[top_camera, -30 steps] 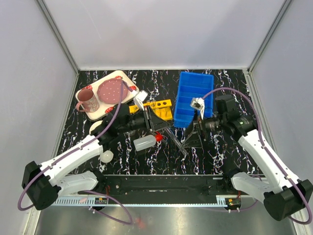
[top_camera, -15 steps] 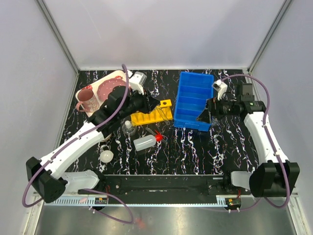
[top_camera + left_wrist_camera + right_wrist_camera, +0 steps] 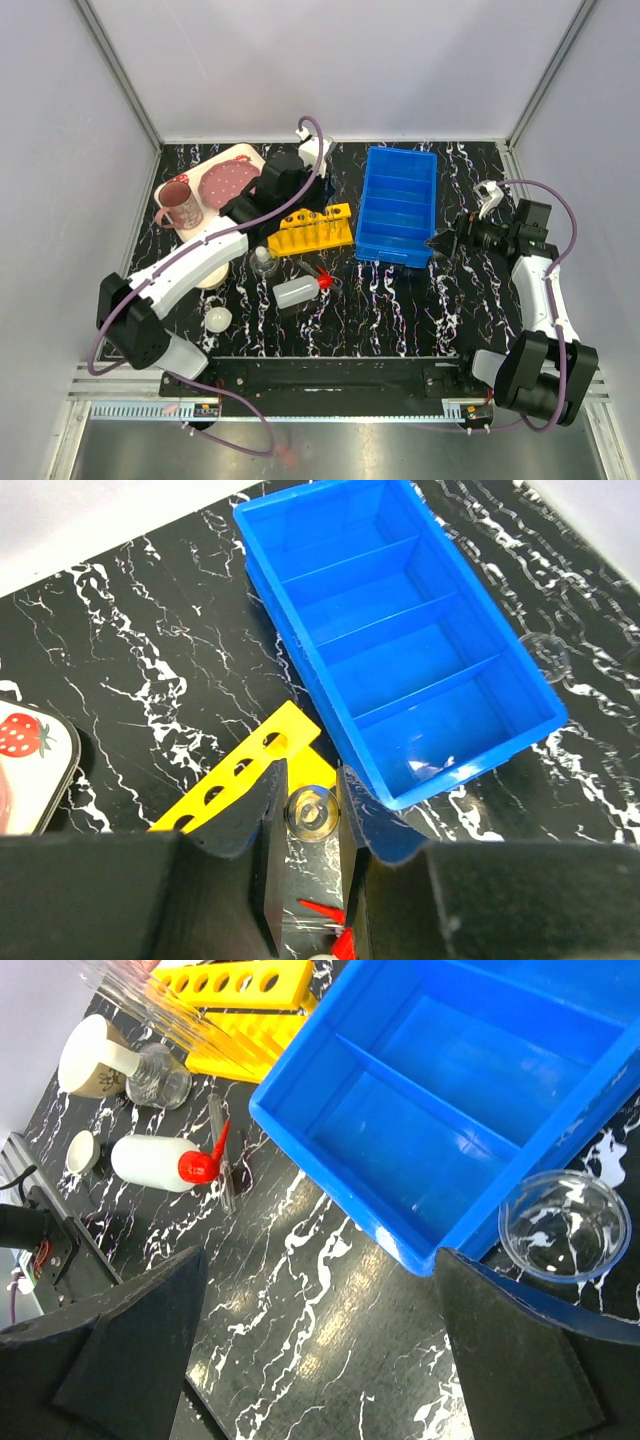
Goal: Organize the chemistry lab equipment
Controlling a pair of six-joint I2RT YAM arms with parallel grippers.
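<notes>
Cream bowl [image 3: 85,1052] print unreadable, yellow tube rack [image 3: 310,230] just beside left jaws clenched on clear test tube [image 3: 312,813], right jaws released wide, empty, beside blue divided bin [image 3: 398,205]

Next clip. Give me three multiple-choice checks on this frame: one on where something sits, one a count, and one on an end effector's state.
1. Where is the squeeze bottle?
A inside the blue bin
B lying on the table, on the arms' side of the yellow rack
C standing in the rack

2. How many compartments has the bin?
A two
B four
C six

3. The right end effector is:
A open, holding nothing
B shut tight
C clamped on the bin's wall

Key:
1 B, it lies on its side on the marbled top.
2 B, three dividers make four bays.
3 A, its fingers stand wide apart with nothing gripped.
</notes>
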